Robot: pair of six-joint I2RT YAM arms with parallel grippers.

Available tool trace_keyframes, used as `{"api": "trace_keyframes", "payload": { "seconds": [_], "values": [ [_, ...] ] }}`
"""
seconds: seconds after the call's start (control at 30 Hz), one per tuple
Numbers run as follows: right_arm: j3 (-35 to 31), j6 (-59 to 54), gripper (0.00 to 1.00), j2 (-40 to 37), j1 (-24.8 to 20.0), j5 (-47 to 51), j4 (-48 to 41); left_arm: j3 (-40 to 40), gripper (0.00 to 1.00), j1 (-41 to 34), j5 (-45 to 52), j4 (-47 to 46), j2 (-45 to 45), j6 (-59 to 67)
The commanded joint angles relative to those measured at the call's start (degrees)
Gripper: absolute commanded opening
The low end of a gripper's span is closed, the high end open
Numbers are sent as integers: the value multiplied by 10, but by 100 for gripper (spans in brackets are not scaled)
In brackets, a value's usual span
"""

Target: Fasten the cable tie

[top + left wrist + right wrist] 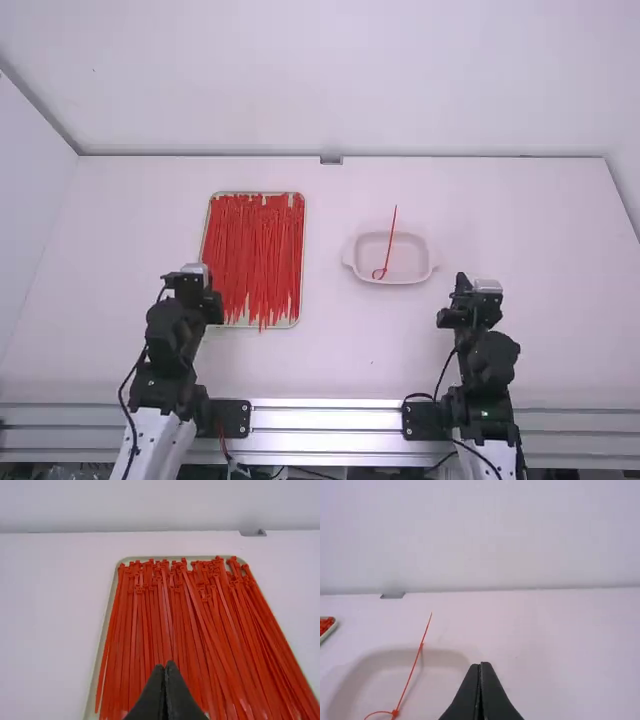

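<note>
A pale tray (214,205) left of the table's middle holds many loose red cable ties (255,258), seen close in the left wrist view as a red pile (200,630). A white dish (415,262) right of it holds one looped red cable tie (386,245), its tail sticking out over the far rim (412,672). My left gripper (192,285) sits at the tray's near left corner, fingers (165,690) shut and empty. My right gripper (465,298) rests near the dish's near right side, fingers (479,690) shut and empty.
The white table (520,220) stretches bare around tray and dish. A small grey bracket (331,159) sits at the far edge by the back wall. A metal rail (320,415) runs along the near edge between the arm bases.
</note>
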Motion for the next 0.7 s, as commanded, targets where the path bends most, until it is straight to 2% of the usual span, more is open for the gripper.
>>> {"api": "trace_keyframes", "payload": {
  "seconds": [0.0, 0.2, 0.67],
  "values": [
    [-6, 3, 0, -5, 1, 0, -4, -23, 0, -1, -3, 1, -23, 1],
    [-6, 3, 0, -5, 1, 0, -4, -66, 0, -1, -3, 1, -69, 1],
    [-6, 3, 0, -5, 1, 0, -4, -66, 0, -1, -3, 1, -166, 1]
  ]
}}
